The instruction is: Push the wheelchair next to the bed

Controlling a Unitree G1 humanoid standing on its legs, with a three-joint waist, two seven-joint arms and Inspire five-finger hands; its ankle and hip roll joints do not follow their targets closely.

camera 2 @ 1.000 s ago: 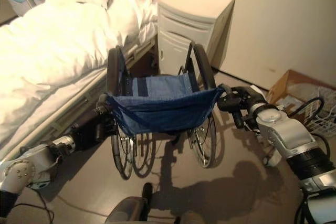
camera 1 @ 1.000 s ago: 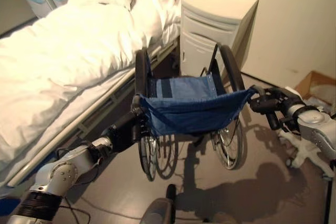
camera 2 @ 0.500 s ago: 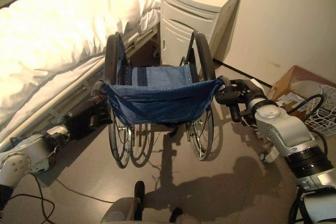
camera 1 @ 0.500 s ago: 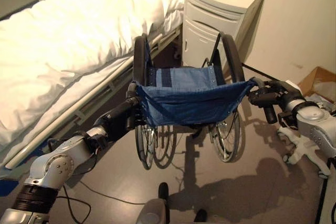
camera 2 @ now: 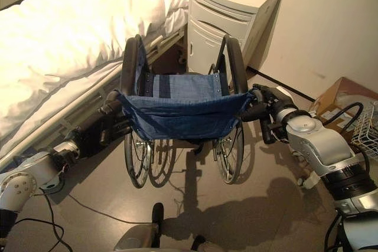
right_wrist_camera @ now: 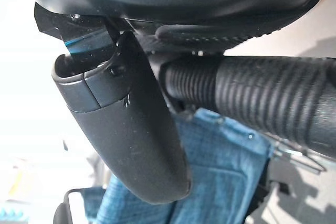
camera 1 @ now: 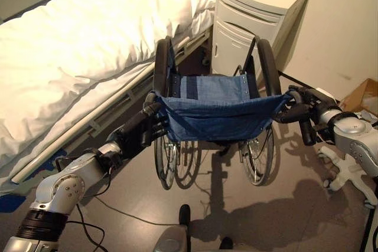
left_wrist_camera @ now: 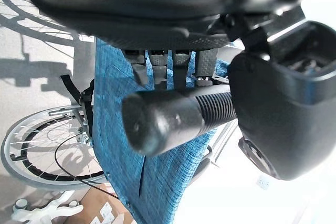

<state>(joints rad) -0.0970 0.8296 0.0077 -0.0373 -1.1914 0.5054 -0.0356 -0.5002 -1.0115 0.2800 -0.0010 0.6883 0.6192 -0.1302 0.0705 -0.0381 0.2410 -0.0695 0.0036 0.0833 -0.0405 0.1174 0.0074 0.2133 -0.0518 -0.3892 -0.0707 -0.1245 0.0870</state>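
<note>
Beside the bed [camera 1: 71,57], the wheelchair [camera 1: 215,113] has stayed in place; left hand [camera 1: 144,131] and right hand [camera 1: 298,110] are opening to let go of its push handles.

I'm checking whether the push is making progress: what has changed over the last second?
The wheelchair has stayed in place alongside the bed; the camera shifted. Both hands are letting go: the left hand is opening on the left push handle and the right hand on the right push handle.
</note>
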